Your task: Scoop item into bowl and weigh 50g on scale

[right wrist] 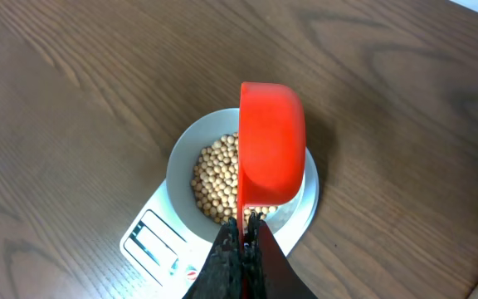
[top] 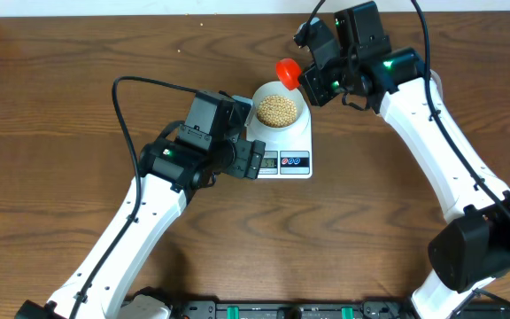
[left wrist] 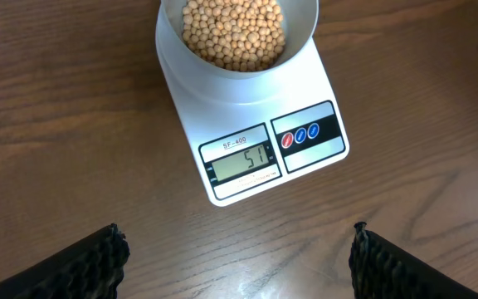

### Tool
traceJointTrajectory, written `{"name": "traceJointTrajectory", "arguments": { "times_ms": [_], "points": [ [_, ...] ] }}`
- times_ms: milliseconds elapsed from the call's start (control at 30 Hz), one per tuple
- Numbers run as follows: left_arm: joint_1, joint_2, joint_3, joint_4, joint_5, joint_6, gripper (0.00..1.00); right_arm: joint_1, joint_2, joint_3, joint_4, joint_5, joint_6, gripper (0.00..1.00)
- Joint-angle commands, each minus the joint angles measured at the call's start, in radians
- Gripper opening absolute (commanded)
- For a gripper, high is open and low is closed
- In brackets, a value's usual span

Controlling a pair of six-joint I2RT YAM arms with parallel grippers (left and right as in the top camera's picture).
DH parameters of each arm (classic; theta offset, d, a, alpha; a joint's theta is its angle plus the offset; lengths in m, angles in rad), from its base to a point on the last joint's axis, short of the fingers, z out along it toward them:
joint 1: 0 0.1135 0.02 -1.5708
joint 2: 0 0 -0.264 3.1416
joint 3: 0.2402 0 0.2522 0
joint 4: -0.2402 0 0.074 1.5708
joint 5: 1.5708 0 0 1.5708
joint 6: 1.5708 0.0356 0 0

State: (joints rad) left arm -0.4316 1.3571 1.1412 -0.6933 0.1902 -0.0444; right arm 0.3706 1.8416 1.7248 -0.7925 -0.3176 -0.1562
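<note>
Currently right gripper (right wrist: pixel 241 223) pinches the red scoop (right wrist: pixel 270 141) by its handle, cup tipped over the bowl (left wrist: pixel 239 83) of beans (left wrist: pixel 232 33) on the scale (left wrist: pixel 222 116) for dosing, while left gripper (left wrist: pixel 239 241) hangs spread and empty, likely so its camera sees the display (left wrist: pixel 241 160).

bowl (left wrist: pixel 166 37) cut by top edge in left wrist view, red scoop (right wrist: pixel 270 141) covering some beans (right wrist: pixel 214 178) in right wrist view
</note>
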Motion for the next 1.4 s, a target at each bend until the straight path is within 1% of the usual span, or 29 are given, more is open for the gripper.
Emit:
{"name": "traceJointTrajectory", "arguments": {
  "times_ms": [0,333,567,733,1367],
  "points": [
    [0.005,-0.020,-0.006,-0.003,0.008,0.010,0.88,0.002,-0.006,0.003,-0.002,-0.007,-0.032,0.01],
    [0.005,-0.020,-0.006,-0.002,0.008,0.010,0.88,0.001,-0.005,-0.022,0.008,-0.014,-0.096,0.01],
    [0.005,-0.020,-0.006,-0.002,0.008,0.010,0.88,0.002,0.047,-0.025,0.014,-0.031,-0.119,0.01],
    [0.005,-0.020,-0.006,-0.002,0.008,0.010,0.88,0.004,0.092,-0.026,-0.002,-0.034,-0.122,0.01],
    [0.005,-0.020,-0.006,-0.002,0.008,0.010,0.88,0.013,0.142,-0.026,0.010,-0.013,-0.122,0.01]
  ]
}}
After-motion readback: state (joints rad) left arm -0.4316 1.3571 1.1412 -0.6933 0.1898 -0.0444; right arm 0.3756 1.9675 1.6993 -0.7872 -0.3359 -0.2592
